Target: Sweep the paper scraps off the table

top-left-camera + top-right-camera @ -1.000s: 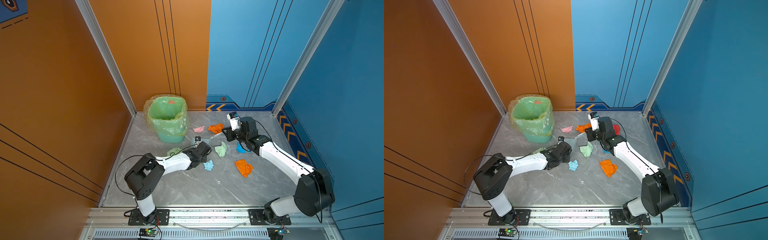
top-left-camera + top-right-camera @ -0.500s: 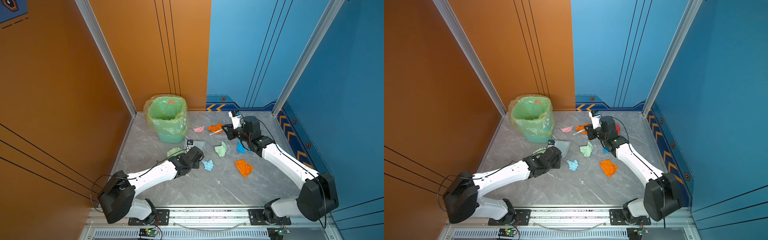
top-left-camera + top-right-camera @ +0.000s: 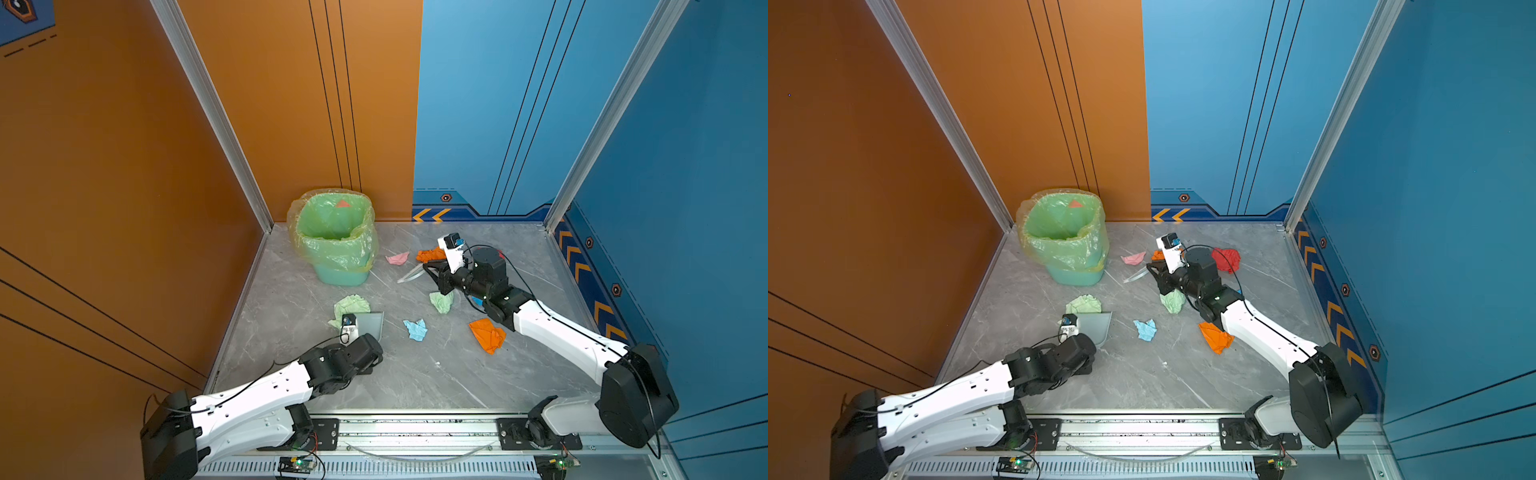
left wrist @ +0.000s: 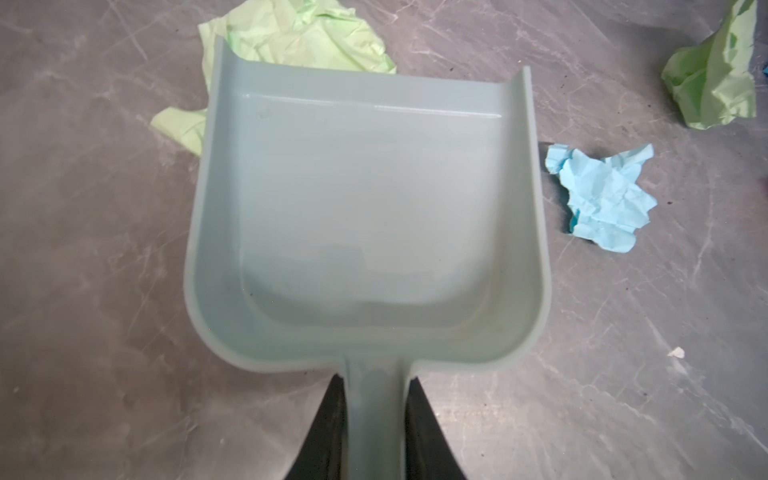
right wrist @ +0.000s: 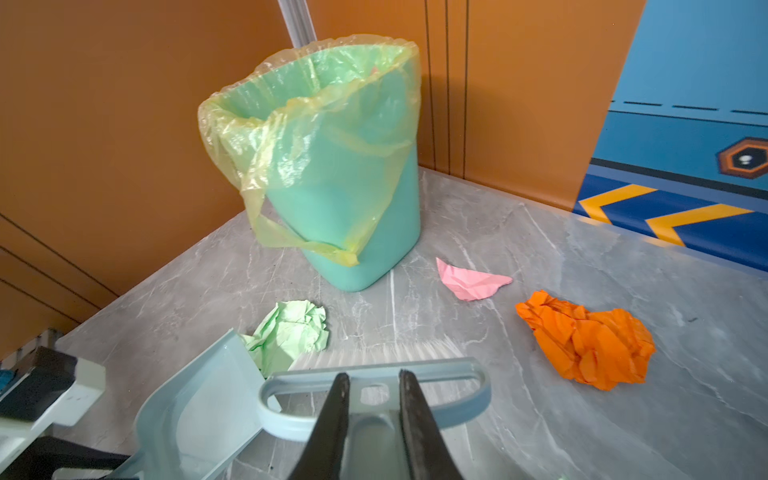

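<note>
I think the job has only just begun. The left gripper (image 4: pixel 375 380) squeezes the handle of the dustpan (image 4: pixel 365 199), and the dustpan is empty. The right gripper (image 5: pixel 373 376) squeezes the brush (image 5: pixel 449 368). One small red bit (image 3: pixel 343 203) shows inside the bin (image 3: pixel 340 274). The paper scraps (image 3: pixel 415 329) lie on the table (image 3: pixel 415 382). A green scrap (image 3: pixel 351 305) sits near the bin, right at the dustpan's front edge. A pink scrap (image 3: pixel 397 258) lies just beside the bin. The others are farther from it. They all need sweeping up.

Bright, even light all round — only soft, short shadows under the paper scraps (image 4: pixel 598 195). A glare streak crosses the dustpan (image 4: pixel 365 199); the brush (image 5: pixel 449 372) bristles look blurred.
</note>
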{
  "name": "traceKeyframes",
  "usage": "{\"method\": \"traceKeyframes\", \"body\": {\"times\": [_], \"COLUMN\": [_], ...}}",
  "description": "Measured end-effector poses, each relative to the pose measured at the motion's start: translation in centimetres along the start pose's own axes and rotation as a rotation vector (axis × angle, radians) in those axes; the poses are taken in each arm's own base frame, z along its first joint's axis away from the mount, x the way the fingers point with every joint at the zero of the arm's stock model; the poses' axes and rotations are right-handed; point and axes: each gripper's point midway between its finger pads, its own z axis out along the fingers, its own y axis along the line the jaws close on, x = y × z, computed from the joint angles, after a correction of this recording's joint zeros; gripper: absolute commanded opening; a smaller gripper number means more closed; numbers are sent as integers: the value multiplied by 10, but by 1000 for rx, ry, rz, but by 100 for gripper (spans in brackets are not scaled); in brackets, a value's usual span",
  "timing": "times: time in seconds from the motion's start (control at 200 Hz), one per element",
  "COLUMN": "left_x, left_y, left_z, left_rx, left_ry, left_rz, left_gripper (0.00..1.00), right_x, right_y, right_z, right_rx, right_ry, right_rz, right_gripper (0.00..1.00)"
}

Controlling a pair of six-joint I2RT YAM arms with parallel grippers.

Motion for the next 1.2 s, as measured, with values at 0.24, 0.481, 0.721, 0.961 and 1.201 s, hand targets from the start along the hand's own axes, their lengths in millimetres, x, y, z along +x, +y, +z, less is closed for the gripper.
{"method": "traceKeyframes", "body": {"times": [0.24, 0.481, 0.721, 0.961, 1.201], "left_x": [21, 26, 30, 33, 38], "left_y": [24, 30, 36, 39, 43], "left_z": [-1, -1, 0, 3, 7], "left_rx": [-45, -74, -98, -117, -155], "left_ry": [24, 38, 50, 61, 80], "left_rz": [-41, -54, -54, -43, -20], "left_gripper": [0, 0, 0, 0, 0], "right_x": [3, 36, 69, 102, 118], "right_y": [36, 64, 70, 67, 65], "right_z": [18, 54, 87, 122, 138], "right_rx": [-63, -83, -77, -70, -64], "right_ry": [-30, -3, 3, 53, 82], "right_rz": [-36, -52, -38, -36, -53], "right_gripper": [0, 0, 0, 0, 0]}}
